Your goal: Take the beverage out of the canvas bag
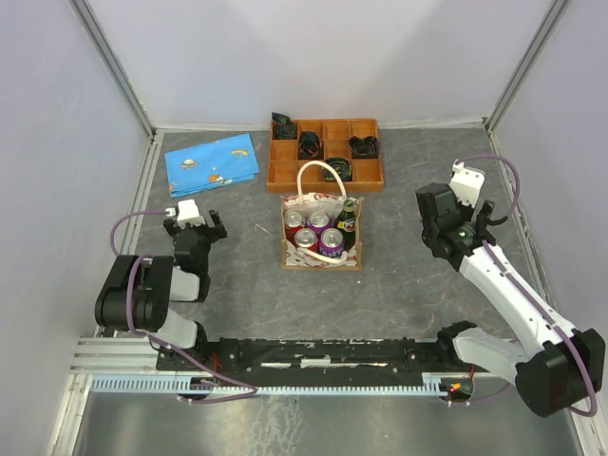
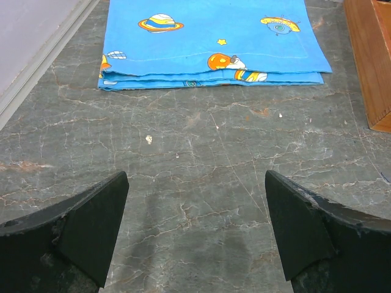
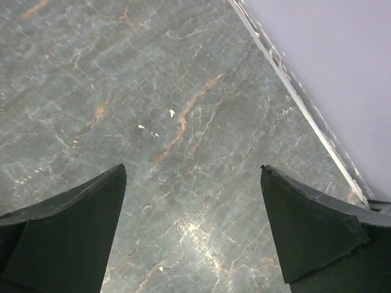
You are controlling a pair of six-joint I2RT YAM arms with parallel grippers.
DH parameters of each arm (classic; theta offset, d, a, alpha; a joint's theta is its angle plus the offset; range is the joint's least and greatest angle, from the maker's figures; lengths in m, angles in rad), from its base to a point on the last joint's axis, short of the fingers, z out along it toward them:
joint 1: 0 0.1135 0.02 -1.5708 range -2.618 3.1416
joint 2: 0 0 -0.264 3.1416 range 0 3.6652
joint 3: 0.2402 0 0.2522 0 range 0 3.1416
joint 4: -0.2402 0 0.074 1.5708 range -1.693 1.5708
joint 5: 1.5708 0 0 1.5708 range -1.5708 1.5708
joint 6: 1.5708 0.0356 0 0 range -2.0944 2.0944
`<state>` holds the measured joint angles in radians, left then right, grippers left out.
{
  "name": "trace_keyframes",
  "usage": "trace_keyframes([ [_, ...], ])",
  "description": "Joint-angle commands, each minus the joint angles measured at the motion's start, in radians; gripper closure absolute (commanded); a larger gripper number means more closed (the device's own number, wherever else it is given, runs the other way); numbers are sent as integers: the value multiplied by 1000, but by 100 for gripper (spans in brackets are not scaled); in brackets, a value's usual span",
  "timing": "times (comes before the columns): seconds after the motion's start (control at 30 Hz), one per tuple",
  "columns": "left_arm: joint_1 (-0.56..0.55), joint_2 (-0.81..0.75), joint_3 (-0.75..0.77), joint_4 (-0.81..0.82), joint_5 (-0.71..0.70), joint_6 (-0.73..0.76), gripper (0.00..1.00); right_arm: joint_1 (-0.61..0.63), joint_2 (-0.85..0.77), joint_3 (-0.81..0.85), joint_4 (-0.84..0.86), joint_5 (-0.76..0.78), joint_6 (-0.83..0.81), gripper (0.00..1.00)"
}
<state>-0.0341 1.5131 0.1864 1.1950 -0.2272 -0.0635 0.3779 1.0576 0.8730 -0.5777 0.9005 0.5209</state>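
**Both grippers wide open, drinks in the bag**

The canvas bag (image 1: 321, 260) stands at the centre of the top view, on the grey marbled table (image 1: 237, 275). Its mouth is open upward and one cream handle loops toward the upper edge. Four cans (image 1: 306, 237) stand upright and packed together inside it (one has a purple top). A dark bottle (image 1: 350, 213) sits at the bag's upper right corner.

Just above the bag lies the orange compartment tray (image 1: 285, 173), with black items in several of its cells. The bag's handle overlaps the tray's lower rim in this view. A folded blue cloth (image 1: 212, 163) with a space print lies in the upper left, well apart from the bag.

The left gripper (image 1: 196, 226) is at the left of the frame, clear of the bag. Its wrist view shows the left gripper (image 2: 195, 226) with its fingers (image 2: 91, 226) spread wide over bare table, gripping nothing, and the blue cloth (image 2: 214, 43) ahead.

The right gripper (image 1: 463, 211) is at the right of the frame, also apart from the bag. In its wrist view the right gripper (image 3: 192, 213) is fully spread and empty, over bare table beside the wall edge.
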Motion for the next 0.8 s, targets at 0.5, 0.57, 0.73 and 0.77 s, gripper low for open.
trace_keyframes([
  [0.5,3,3,23,29,-11,4,1,6,-89,-58,74,-176,-107,1],
  [0.57,2,3,22,29,-12,4,1,8,-93,-57,87,-205,-126,1],
  [0.73,2,3,22,29,-11,4,1,25,-93,-49,110,-304,-156,5],
  [0.77,1,4,22,29,-11,4,1,31,-98,-50,120,-324,-161,6],
])
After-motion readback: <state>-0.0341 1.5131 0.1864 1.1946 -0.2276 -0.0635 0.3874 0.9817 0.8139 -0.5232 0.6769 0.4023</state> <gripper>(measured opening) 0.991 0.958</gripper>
